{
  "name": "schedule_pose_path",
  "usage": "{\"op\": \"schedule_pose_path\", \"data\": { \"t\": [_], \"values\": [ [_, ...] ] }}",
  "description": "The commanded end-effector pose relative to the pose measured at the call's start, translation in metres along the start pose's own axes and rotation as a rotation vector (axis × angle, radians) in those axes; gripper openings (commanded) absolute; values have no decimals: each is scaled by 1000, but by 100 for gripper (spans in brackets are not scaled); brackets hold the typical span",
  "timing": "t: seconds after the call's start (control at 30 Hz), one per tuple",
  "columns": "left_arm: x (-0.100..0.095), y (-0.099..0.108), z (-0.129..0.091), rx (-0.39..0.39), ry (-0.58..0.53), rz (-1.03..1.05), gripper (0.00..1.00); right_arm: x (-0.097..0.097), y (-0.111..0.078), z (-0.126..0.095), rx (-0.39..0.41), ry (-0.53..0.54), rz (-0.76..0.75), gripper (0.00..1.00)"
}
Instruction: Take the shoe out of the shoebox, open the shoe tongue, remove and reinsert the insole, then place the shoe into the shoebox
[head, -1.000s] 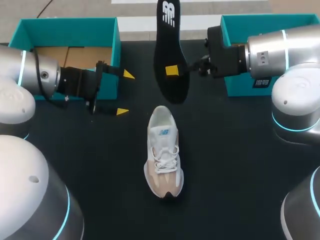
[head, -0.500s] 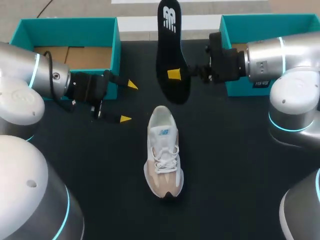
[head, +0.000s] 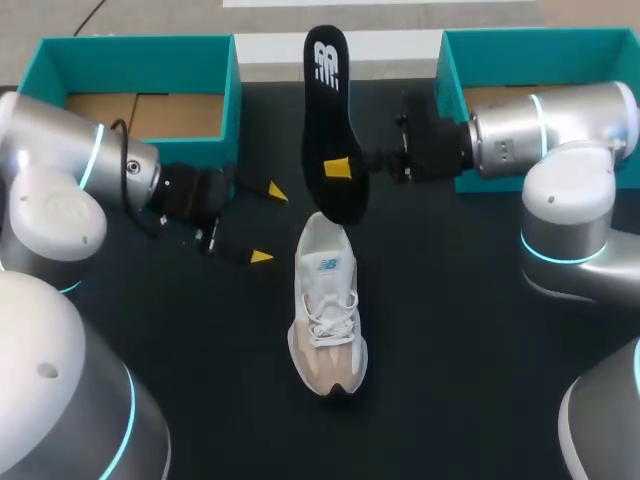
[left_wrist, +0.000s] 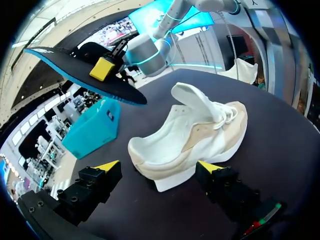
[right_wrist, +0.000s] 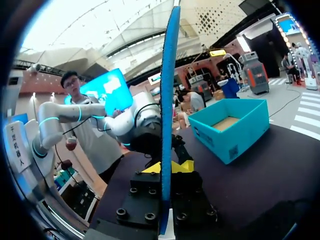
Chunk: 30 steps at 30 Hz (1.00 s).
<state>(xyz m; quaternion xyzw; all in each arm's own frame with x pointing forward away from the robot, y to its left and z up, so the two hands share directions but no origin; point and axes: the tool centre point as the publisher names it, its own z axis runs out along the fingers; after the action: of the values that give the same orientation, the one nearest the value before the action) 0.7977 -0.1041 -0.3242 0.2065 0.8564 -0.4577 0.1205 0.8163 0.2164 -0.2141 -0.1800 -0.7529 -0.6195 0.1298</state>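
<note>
While the insole is hanging clear of the shoe, the step in hand is, in my judgement, reinsertion.

The black tabletop is carrying two teal boxes, the left shoebox at its 10 o'clock and the right shoebox at its 2 o'clock. The left arm is coming in from 9 o'clock and the right arm from 3 o'clock.

The shoe is sitting upright at the tabletop's centre, outside both boxes. Its toe is pointing to 6 o'clock, its heel opening is facing 12 o'clock, and its tongue is standing lifted. The insole is hanging at the shoe's 12 o'clock, with its lower end above the heel opening and apart from it.

The right jaws are pinching the insole nearer its lower end, closed on both its faces. The left jaws are standing wide apart at the shoe's 10 o'clock, flanking the heel without touching it and gripping nothing.

Risks noted:
- The shoe is resting unrestrained, so a push from the insole may be sliding or tipping it.
- The insole's end may be catching on the heel collar or tongue and buckling.
- The narrow pinch may be letting the insole pivot off line.
</note>
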Motion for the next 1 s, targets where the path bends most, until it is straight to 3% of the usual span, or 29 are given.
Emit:
{"op": "schedule_pose_path", "data": {
  "t": [0.03, 0.27, 0.5, 0.63, 1.0],
  "values": [
    [3, 1, 3, 4, 20, -3, 100, 0, 1, 2, 2, -1, 0, 0],
    [16, 5, 6, 6, 38, -22, 100, 0, 1, 2, 2, -1, 0, 0],
    [23, 8, 9, -10, 8, -104, 100, -4, -18, 15, 4, 10, -5, 0],
    [25, 9, 16, -17, 7, -136, 100, -6, -31, 25, -33, 37, -30, 0],
    [26, 7, 23, -12, -1, -166, 100, -14, -46, 39, -29, 90, -64, 0]
  ]
}}
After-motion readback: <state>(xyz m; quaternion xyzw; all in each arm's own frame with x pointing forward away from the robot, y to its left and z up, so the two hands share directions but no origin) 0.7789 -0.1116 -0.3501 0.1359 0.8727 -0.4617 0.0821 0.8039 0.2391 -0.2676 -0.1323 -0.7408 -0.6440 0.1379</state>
